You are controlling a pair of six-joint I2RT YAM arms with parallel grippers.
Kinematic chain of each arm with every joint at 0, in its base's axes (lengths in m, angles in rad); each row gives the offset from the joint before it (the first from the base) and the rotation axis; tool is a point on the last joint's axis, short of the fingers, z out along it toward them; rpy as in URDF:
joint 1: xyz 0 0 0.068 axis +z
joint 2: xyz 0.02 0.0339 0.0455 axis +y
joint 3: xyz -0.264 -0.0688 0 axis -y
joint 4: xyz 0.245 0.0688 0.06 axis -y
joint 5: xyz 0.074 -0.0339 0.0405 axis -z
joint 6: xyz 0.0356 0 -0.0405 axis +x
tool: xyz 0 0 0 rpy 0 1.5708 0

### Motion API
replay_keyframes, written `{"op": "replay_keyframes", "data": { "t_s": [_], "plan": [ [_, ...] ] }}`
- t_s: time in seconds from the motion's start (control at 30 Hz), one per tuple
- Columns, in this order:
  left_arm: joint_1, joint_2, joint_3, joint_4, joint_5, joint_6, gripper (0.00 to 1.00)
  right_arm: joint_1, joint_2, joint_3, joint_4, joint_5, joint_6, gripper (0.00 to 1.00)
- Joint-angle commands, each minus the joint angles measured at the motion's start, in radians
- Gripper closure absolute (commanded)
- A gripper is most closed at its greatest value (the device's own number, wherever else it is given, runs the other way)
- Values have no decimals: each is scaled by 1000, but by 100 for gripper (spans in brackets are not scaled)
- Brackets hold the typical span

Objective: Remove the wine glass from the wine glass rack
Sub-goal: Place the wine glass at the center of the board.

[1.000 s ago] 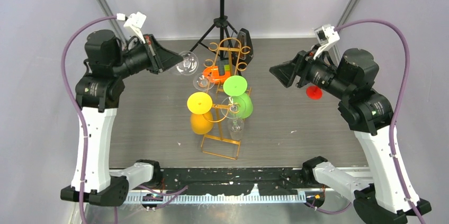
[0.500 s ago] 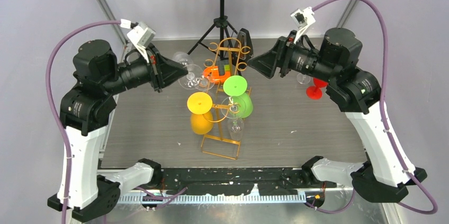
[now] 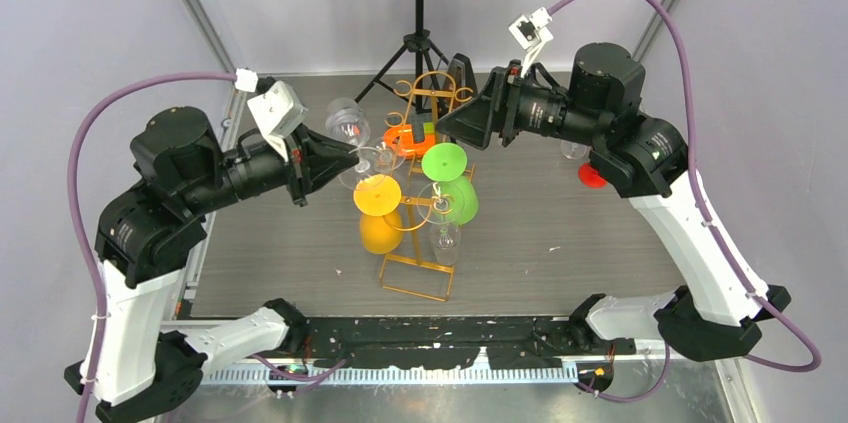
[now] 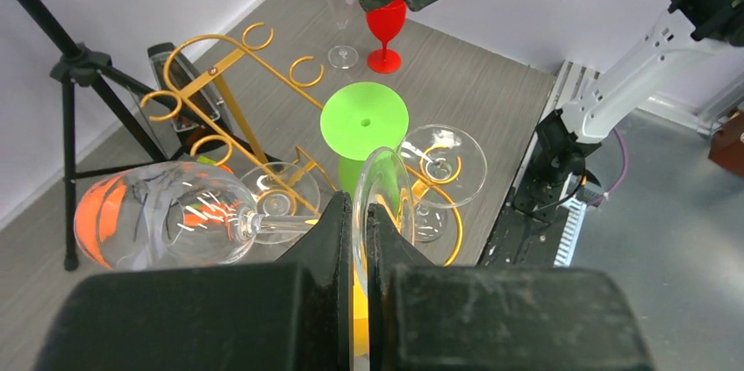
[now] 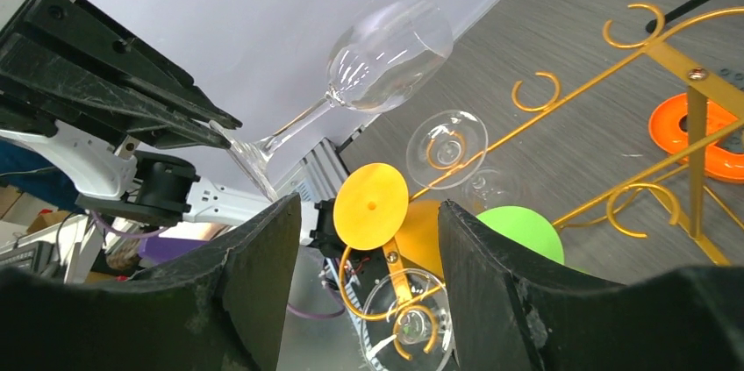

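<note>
Wine glass (image 5: 390, 55) (clear, long-stemmed) is in the air between the gold-orange wire rack (image 5: 696, 152) and the left edge of the grey wood-grain bench (image 3: 560, 243). It lies tilted, bowl toward the far edge. In the right wrist view it looks free of the scroll hooks.

Left pincer (image 4: 358, 213): clamped on the thin rim of the glass's foot, nothing else. Right pincer (image 5: 368, 213): jaws apart, empty, hovering at the far side of the rack and pointing at the glass.

Risks, as judged:
- The grip is on the foot's edge only, so bowl and stem hang out sideways. A quick wrist turn could make the disc pivot or slip between the jaws, and the glass would drop.
- Another clear glass's foot (image 3: 385, 153) and the yellow plastic foot disc (image 3: 377, 194) hang just beside the stem. A swing toward the rack could clip them or snag a hook.
- The two pincers are near each other. If both close in, they could knock the bowl.
- Set down at this tilt, the glass would tip over.
</note>
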Motion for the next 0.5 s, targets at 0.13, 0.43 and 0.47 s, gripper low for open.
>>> {"op": "replay_keyframes", "data": {
  "t_s": [0.13, 0.43, 0.47],
  "plan": [
    [-96, -25, -1, 108, -80, 117, 100, 43, 22, 28, 91, -52, 88, 35],
    [-234, 0, 8, 92, -218, 203, 100, 91, 71, 25, 130, -94, 149, 35],
    [-252, 5, 13, 88, -238, 212, 100, 97, 76, 25, 139, -98, 162, 35]
  ]
}}
